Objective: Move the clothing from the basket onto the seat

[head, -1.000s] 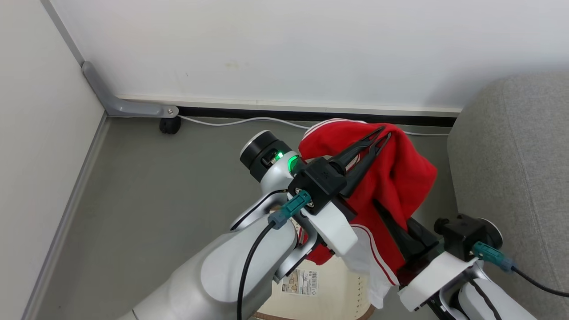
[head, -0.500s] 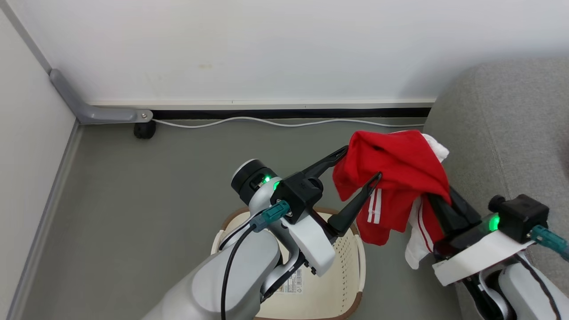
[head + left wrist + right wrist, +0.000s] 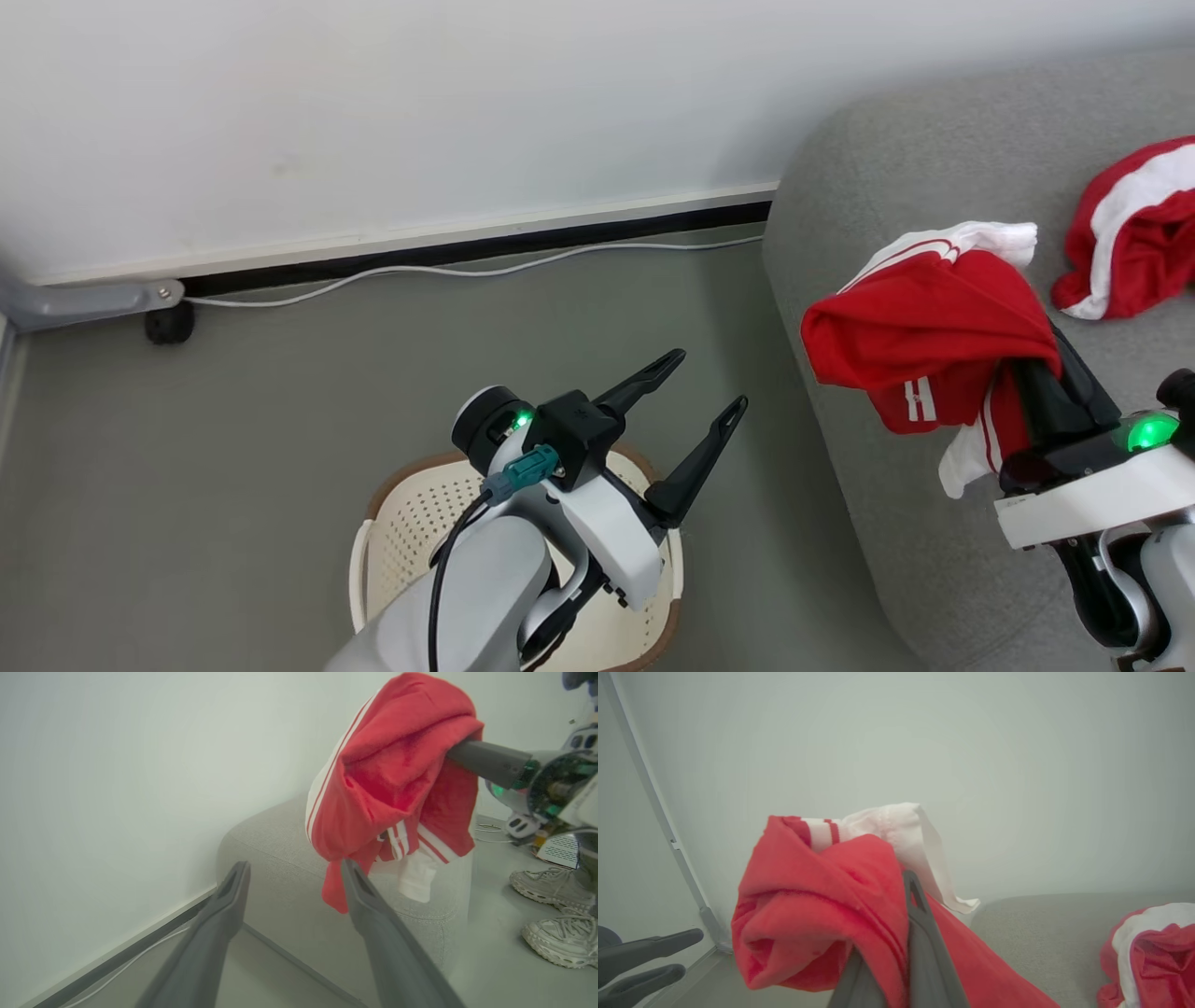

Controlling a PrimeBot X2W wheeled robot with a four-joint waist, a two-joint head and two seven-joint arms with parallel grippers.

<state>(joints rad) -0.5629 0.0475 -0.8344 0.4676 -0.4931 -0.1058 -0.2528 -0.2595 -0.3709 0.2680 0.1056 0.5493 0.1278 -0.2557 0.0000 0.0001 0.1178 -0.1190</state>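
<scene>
While R claw [image 3: 911, 891] is clamped on one red garment [image 3: 924, 336] over the seat [image 3: 887, 187] edge, L claw [image 3: 709, 379] is spread wide, empty, off the seat; 2nd garment [image 3: 1130, 233] lies on the seat.

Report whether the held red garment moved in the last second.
Yes. The red garment in the right tool went right: from over the floor beside the sofa to over the sofa's left edge.

So the first garment [image 3: 924, 327] is bright red with white stripes and trim, second garment [image 3: 1134, 229] red-and-white too. Plain grey sofa [image 3: 887, 177], cream basket [image 3: 415, 509] with brown rim.
</scene>
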